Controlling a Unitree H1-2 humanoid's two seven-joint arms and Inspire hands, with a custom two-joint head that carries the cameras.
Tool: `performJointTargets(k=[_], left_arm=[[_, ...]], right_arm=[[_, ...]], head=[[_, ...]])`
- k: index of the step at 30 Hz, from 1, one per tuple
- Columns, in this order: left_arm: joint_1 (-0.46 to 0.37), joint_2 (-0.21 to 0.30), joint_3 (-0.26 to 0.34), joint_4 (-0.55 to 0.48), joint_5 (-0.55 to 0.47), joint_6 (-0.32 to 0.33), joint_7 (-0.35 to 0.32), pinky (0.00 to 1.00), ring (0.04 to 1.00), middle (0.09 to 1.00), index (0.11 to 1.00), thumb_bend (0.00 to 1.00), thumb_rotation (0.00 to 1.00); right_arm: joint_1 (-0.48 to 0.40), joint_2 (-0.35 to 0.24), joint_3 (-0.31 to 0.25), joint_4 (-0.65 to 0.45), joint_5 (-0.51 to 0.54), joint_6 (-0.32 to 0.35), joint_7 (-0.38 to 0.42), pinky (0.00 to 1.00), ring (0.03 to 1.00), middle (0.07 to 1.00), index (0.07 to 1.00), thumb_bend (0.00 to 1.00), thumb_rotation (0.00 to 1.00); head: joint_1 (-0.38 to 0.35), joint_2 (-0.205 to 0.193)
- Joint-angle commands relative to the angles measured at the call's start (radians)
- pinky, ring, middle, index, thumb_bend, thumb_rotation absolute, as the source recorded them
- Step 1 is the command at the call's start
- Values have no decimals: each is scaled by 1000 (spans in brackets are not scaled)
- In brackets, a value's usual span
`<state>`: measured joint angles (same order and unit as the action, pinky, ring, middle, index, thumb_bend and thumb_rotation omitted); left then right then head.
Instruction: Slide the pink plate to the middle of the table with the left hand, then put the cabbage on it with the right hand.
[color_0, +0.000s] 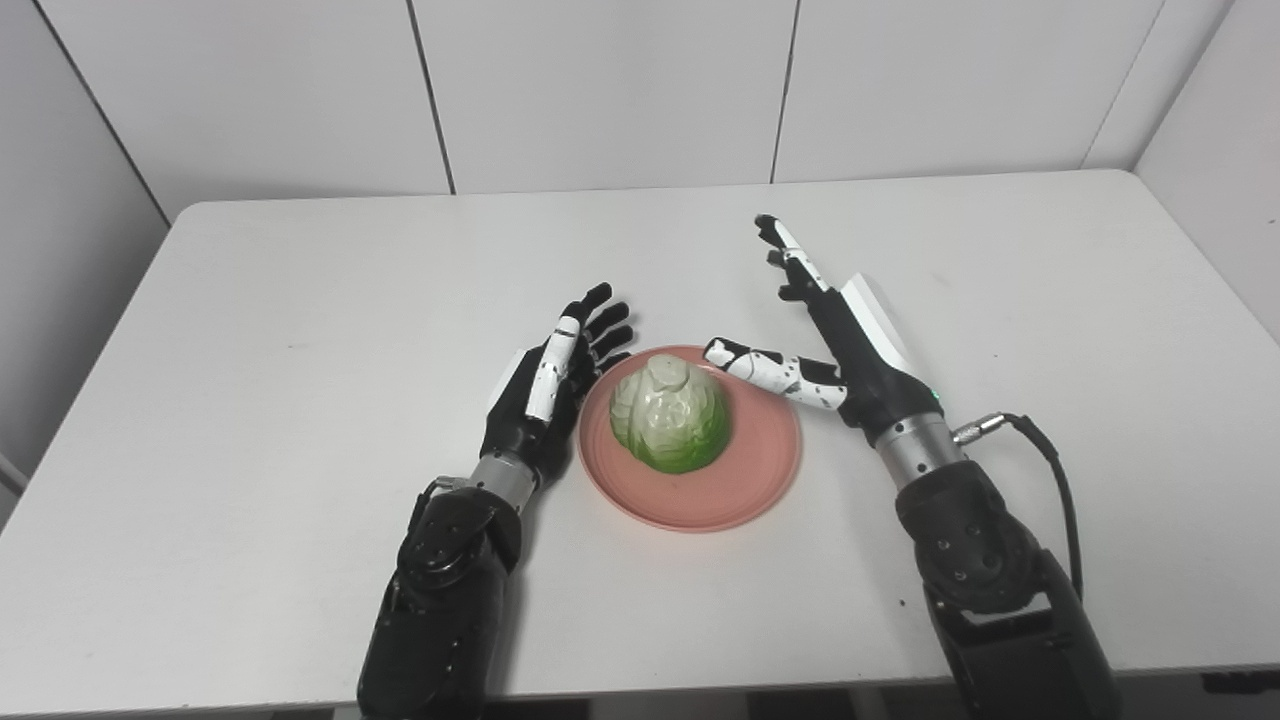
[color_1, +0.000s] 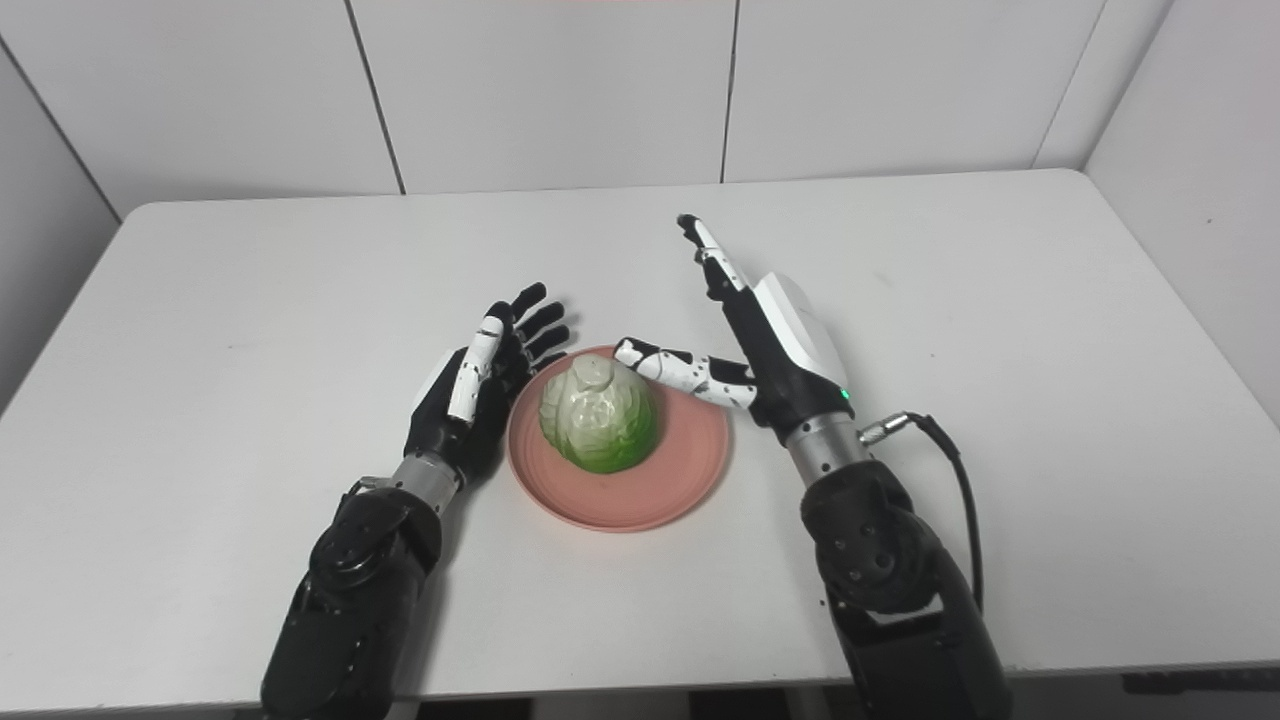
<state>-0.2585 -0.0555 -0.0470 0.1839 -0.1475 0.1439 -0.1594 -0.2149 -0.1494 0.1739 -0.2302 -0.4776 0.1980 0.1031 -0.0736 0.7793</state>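
Hands flank the plate (color_0: 745, 490) closely; table (color_0: 300, 300) beyond lies open.

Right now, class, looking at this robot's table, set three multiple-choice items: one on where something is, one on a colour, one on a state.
1. Where is the cabbage?
A. On the plate
B. On the bare table beside the plate
C. In the right hand

2. What colour is the plate?
A. Blue
B. Pink
C. Yellow

3. What state is the right hand in?
A. Shut on the cabbage
B. Shut on the plate's rim
C. Open, holding nothing

Answers:
1. A, since the cabbage sits inside the plate's rim.
2. B, since the rim around the cabbage shows pink.
3. C, since its fingers are spread and nothing lies between them; the left hand beside the plate is open too.
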Motion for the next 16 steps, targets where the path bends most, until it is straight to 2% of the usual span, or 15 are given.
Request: performJointTargets(k=[1, 5, 9, 12, 16], left_arm=[[29, 6, 9, 8, 22, -15, 29, 921, 937, 948, 945, 423, 1000], [51, 22, 5, -6, 46, -82, 23, 974, 974, 986, 989, 415, 1000], [84, 45, -9, -26, 101, -160, 32, 983, 983, 999, 1000, 424, 1000], [110, 62, -23, -45, 156, -203, 51, 977, 983, 1000, 1000, 435, 1000], [161, 73, -38, -109, 209, -200, 66, 968, 974, 994, 992, 467, 1000]], right_arm=[[-7, 6, -20, -34, 10, -38, -35, 903, 967, 991, 999, 882, 998], [33, 15, -43, -6, 49, -81, -61, 915, 995, 1000, 1000, 876, 1000], [74, 24, -57, 38, 95, -181, -108, 954, 1000, 1000, 1000, 775, 1000], [102, 34, -68, 56, 153, -211, -107, 964, 1000, 1000, 1000, 721, 1000], [149, 48, -74, 50, 203, -202, -96, 847, 998, 1000, 1000, 639, 1000]], head=[[-1, -1], [-3, -3], [-2, -2], [-1, -2], [6, 0]])
